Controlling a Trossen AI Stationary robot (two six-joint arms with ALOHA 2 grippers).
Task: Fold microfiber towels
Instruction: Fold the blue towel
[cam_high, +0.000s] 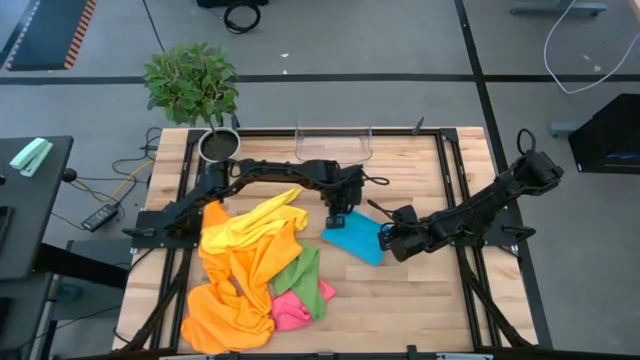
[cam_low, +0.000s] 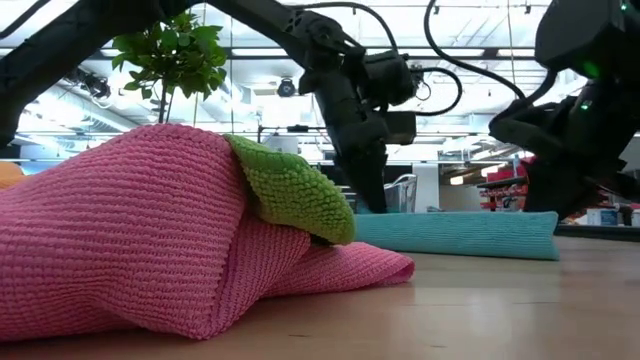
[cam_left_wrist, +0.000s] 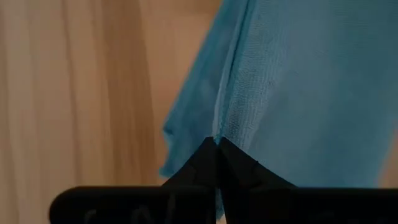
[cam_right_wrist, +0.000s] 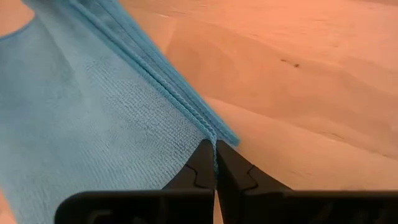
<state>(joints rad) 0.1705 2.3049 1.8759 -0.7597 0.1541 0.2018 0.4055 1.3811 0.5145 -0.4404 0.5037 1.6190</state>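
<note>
A blue towel lies folded at the table's middle; in the low view the blue towel is a flat strip on the wood. My left gripper is shut at its far left corner, my right gripper shut at its right end. In the low view my left gripper comes down behind the towel's left end. Left of it lies a heap: orange towels, a yellow one, a green one and a pink one. My left gripper pinches the blue towel's edge between its two shut fingers, at the far left corner. The fingers slant steeply down from the table's left. The cloth spreads away from the fingertips and the rest lies on the table. My right gripper pinches the blue towel's stacked edge between its shut fingers, several layers together, at the towel's right end. The fingers slant down from the table's right side. The towel lies flat on the wood beyond the fingertips.
A clear plastic bin stands at the far edge, a potted plant and a round pot at the far left corner. Bare wood shows right of the blue towel and along the near right side.
</note>
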